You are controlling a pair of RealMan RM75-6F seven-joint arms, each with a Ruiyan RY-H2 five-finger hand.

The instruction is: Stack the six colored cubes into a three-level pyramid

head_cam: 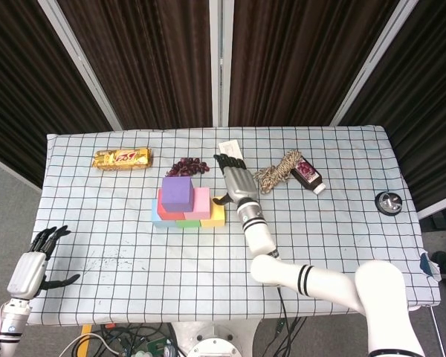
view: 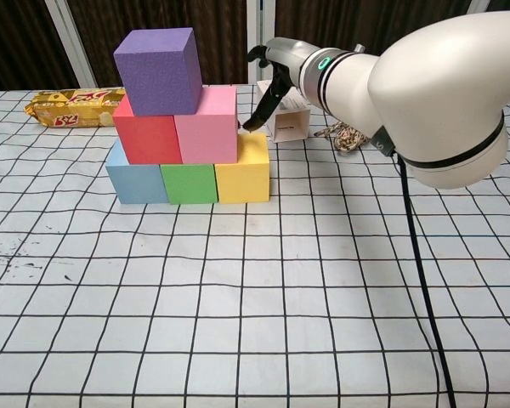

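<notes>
So the pyramid is fully stacked, purple cube on top; right hand hovers beside it, fingers spread, holding nothing.

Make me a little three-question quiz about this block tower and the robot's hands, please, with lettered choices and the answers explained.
1. Where is the purple cube?
A. on the top level
B. in the bottom row
C. beside the candy bar

2. How many cubes form the bottom row?
A. two
B. three
C. four

3. What is the left hand doing?
A. holding a cube
B. pressing the tower
C. holding nothing, fingers apart

Answers:
1. A, it sits on the red cube and pink cube.
2. B, the blue cube, green cube and yellow cube stand side by side.
3. C, it is at the table's near corner, far from the cubes.
</notes>
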